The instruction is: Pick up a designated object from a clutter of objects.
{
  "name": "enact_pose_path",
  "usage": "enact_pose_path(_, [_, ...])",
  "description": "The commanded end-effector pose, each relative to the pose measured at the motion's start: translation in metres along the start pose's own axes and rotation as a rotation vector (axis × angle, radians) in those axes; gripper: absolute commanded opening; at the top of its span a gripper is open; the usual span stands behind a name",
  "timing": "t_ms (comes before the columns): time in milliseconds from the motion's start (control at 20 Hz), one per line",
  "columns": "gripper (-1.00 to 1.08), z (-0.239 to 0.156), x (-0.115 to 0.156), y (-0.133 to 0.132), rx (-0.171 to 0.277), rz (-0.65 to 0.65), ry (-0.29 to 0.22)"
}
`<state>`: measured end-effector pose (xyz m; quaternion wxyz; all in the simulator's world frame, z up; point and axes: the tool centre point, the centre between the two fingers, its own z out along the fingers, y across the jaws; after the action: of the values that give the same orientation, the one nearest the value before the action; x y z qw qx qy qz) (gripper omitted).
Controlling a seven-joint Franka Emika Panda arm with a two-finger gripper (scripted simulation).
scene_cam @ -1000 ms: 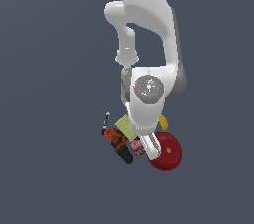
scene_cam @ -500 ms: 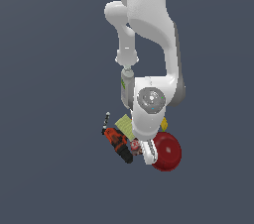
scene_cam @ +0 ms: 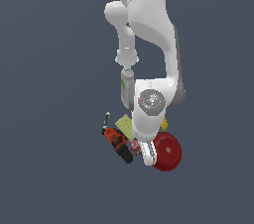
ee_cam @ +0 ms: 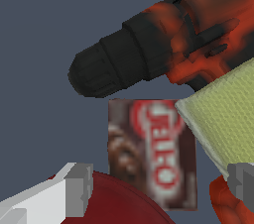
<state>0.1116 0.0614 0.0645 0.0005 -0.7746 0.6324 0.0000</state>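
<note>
The designated object [ee_cam: 151, 153] is a small dark-red item with a white-lettered label. In the wrist view it looks rectangular and lies between the drill [ee_cam: 168, 39], the yellow-green ribbed block [ee_cam: 223, 114] and the red bowl [ee_cam: 124, 203]. My gripper [ee_cam: 158, 188] is open, with one fingertip [ee_cam: 77, 188] over the bowl's rim and the other [ee_cam: 243, 181] near the orange-red piece [ee_cam: 225, 205]. In the exterior view the gripper [scene_cam: 145, 156] hangs low over the heap. There the dark-red object [scene_cam: 135, 145] peeks out between the drill [scene_cam: 118, 143] and the bowl [scene_cam: 167, 151].
The yellow-green block [scene_cam: 125, 124] lies behind the drill. A bit of yellow banana [scene_cam: 164, 125] shows beside my wrist. The heap sits on a plain dark grey floor [scene_cam: 49, 168]. My arm hides part of the heap in the exterior view.
My arm has come down steadily toward the heap, with the gripper lower and closer to the dark-red object. The objects have not moved.
</note>
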Motion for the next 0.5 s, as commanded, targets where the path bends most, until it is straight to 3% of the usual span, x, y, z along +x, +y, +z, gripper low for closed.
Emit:
enact_pose_path(0, [1.00, 0.007, 0.000, 0.001, -0.002, 0.001, 0.000])
enact_pose_path(450, [1.00, 0.046, 0.000, 0.001, -0.001, 0.005, 0.000])
